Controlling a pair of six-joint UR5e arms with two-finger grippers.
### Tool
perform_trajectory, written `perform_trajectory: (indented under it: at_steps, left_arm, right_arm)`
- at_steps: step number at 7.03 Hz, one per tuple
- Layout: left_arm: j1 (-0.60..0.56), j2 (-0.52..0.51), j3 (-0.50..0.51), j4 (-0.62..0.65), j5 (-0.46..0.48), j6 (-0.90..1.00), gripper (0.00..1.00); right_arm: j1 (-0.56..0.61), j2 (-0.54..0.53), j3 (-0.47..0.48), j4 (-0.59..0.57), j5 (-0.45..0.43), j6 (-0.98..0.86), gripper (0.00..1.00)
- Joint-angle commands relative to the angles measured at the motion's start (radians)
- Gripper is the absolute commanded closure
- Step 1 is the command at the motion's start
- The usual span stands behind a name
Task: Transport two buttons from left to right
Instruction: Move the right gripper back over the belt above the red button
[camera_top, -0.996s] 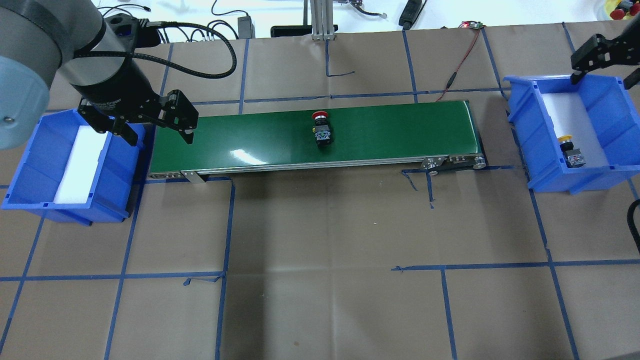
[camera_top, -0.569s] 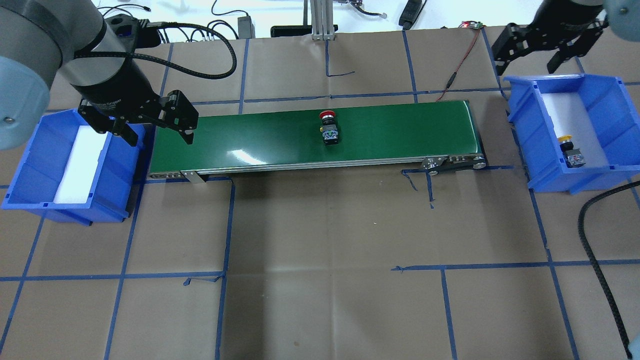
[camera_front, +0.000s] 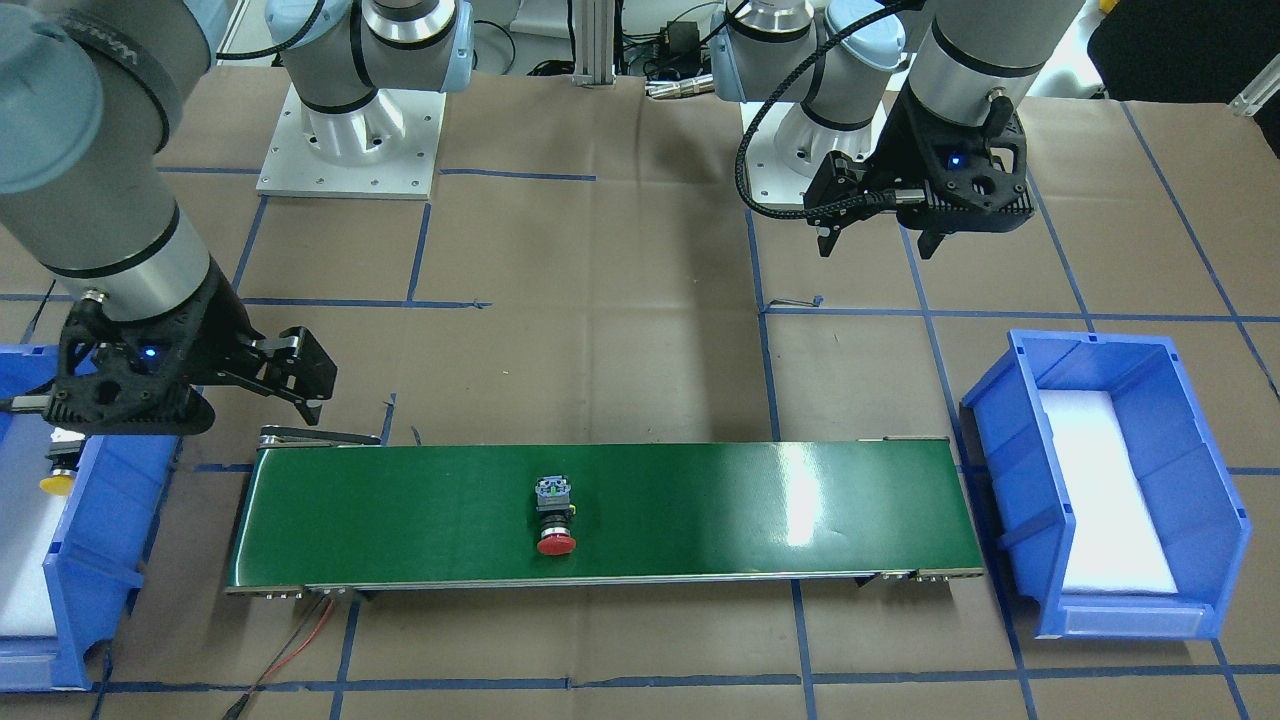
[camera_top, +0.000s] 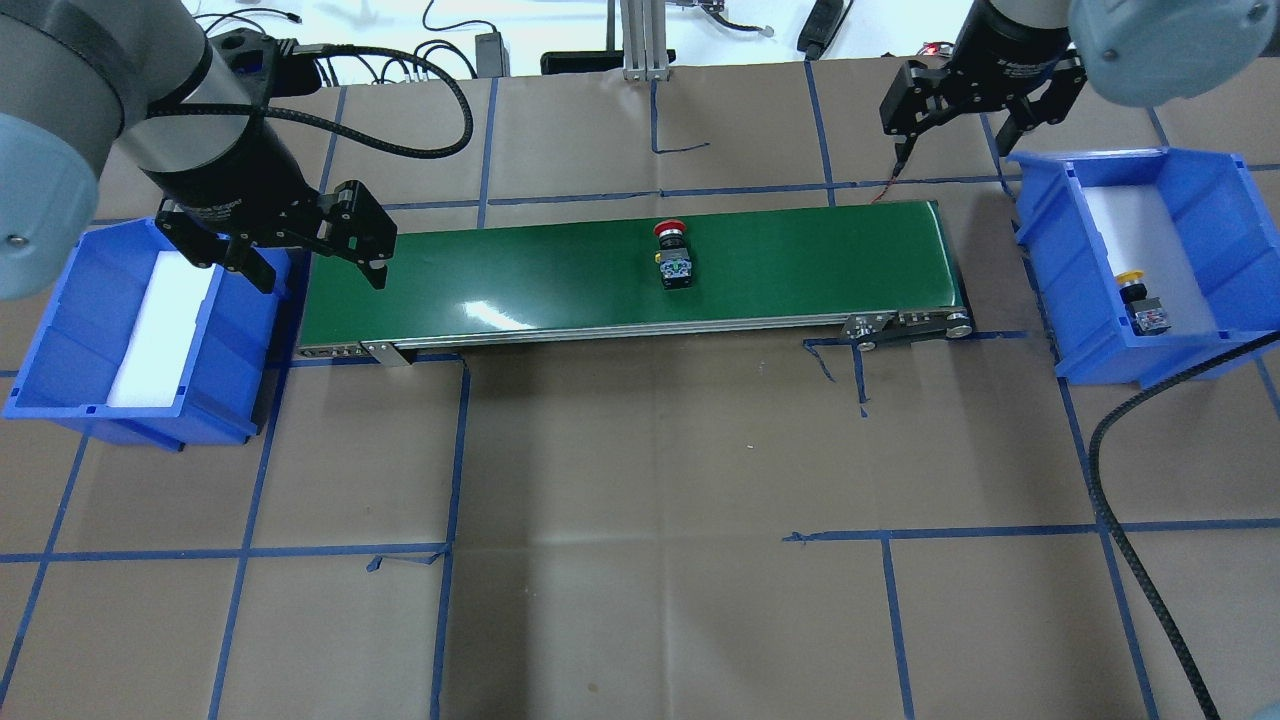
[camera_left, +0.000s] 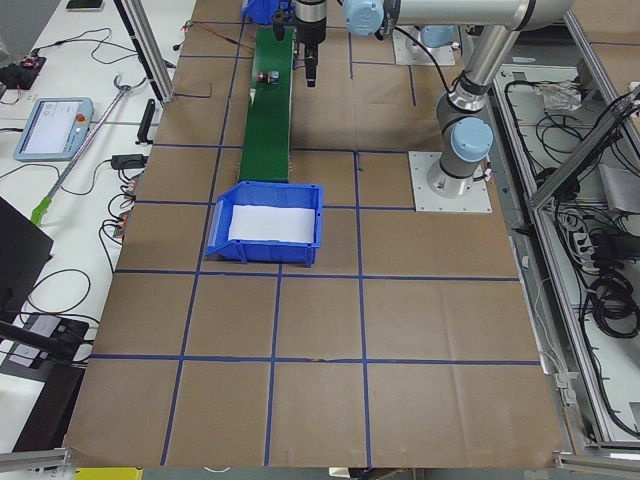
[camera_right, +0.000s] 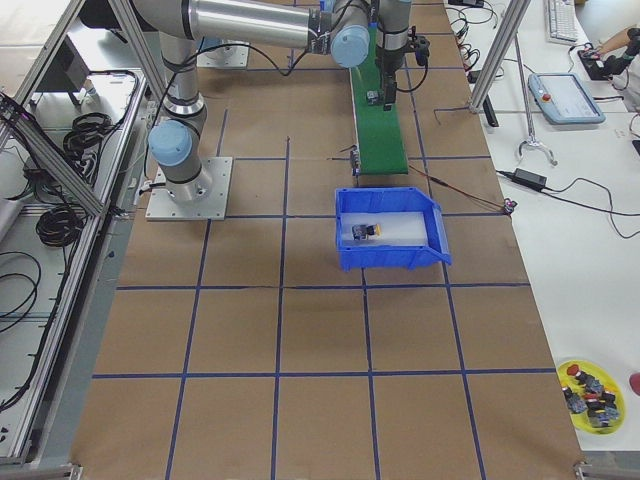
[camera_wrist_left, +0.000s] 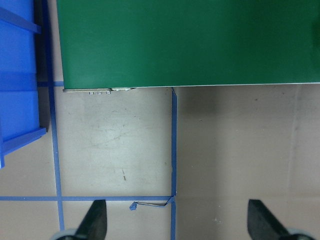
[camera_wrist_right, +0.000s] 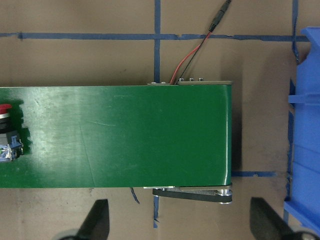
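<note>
The red button lies on its side on the green conveyor belt, just right of its middle; it also shows in the front view and at the left edge of the right wrist view. The yellow button lies in the right blue bin. My left gripper is open and empty over the table in front of the belt's left end. My right gripper is open and empty above the belt's right end, apart from the red button.
The left blue bin holds only a white foam pad. A red-black wire runs from the belt's far right corner to the table's back. Cables and an aluminium post stand along the back edge.
The red button has travelled to the right along the belt. My right arm has swung left from over the right bin to above the belt's right end. My left arm has not moved.
</note>
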Motion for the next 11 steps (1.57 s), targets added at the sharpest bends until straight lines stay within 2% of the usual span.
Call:
perform_trajectory:
  at_steps: [1,8,11]
  left_arm:
    - [0.000,0.001,0.000,-0.001,0.000,0.001,0.00]
    - [0.000,0.004,-0.003,-0.001,0.000,0.001,0.00]
    - [0.000,0.005,-0.005,-0.001,0.000,0.001,0.00]
  right_arm:
    - [0.022,0.038,-0.001,-0.021,0.005,0.049,0.00]
    - [0.025,0.141,0.010,-0.122,0.020,0.100,0.01]
    - [0.041,0.131,0.104,-0.269,0.023,0.103,0.01]
